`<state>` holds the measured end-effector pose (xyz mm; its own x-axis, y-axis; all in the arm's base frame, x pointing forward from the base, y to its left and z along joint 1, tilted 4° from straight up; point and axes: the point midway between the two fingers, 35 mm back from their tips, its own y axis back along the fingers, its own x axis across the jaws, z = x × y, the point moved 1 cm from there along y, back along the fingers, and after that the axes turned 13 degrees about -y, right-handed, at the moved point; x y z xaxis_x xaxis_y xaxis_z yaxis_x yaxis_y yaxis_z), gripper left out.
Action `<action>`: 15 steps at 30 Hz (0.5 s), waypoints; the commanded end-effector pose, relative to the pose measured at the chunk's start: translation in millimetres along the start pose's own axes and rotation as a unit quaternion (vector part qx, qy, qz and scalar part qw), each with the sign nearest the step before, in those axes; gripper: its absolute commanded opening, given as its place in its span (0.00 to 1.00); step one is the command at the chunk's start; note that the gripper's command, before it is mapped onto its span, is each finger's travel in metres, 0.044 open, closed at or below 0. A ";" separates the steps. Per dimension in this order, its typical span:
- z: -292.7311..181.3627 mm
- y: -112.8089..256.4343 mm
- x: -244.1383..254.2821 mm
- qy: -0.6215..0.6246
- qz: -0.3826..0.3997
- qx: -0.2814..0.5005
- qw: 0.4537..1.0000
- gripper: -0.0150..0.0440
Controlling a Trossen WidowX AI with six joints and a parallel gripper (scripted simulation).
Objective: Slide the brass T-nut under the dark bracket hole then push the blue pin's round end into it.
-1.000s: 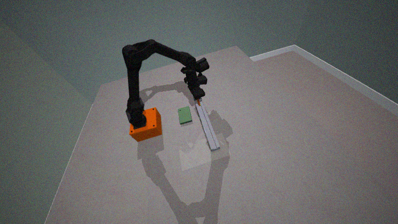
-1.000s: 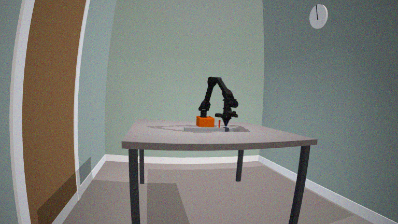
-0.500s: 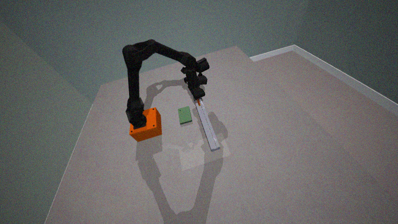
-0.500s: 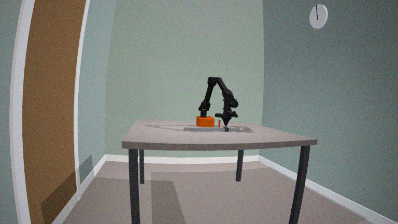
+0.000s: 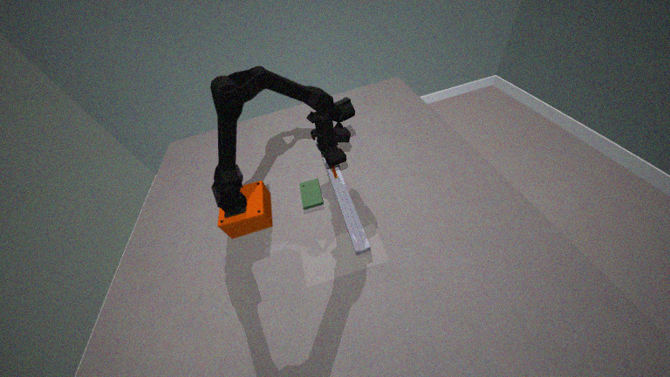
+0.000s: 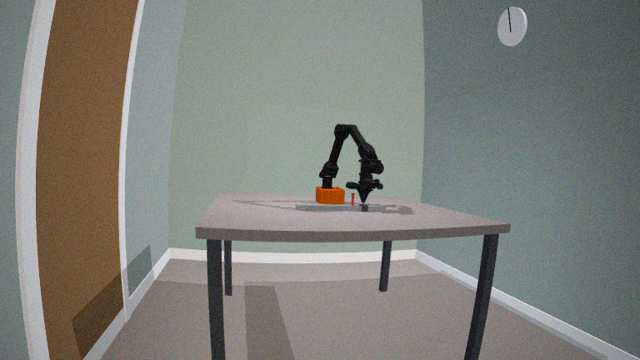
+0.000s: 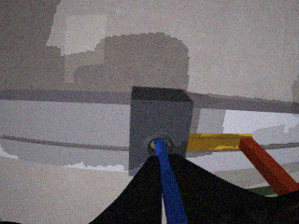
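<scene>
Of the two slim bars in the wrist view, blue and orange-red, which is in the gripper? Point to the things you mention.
The blue pin (image 7: 169,179), its end at the dark bracket's hole (image 7: 154,145); the orange-red handle stands outside the fingers, beyond the bracket.
</scene>
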<state>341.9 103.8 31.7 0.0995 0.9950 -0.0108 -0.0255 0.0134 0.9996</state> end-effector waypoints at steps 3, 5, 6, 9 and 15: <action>1.0 -0.8 0.3 0.003 -0.001 0.011 1.000 0.00; 1.4 -0.8 0.4 0.003 -0.001 0.014 1.000 0.00; 1.6 -0.8 0.4 0.003 -0.001 0.015 1.000 0.00; 2.1 -0.8 0.5 0.003 -0.002 0.020 1.000 0.00; 3.3 -0.8 0.6 0.004 -0.003 0.028 1.000 0.00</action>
<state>344.8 103.8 31.9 0.0983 0.9950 -0.0165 0.0186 0.0148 0.9997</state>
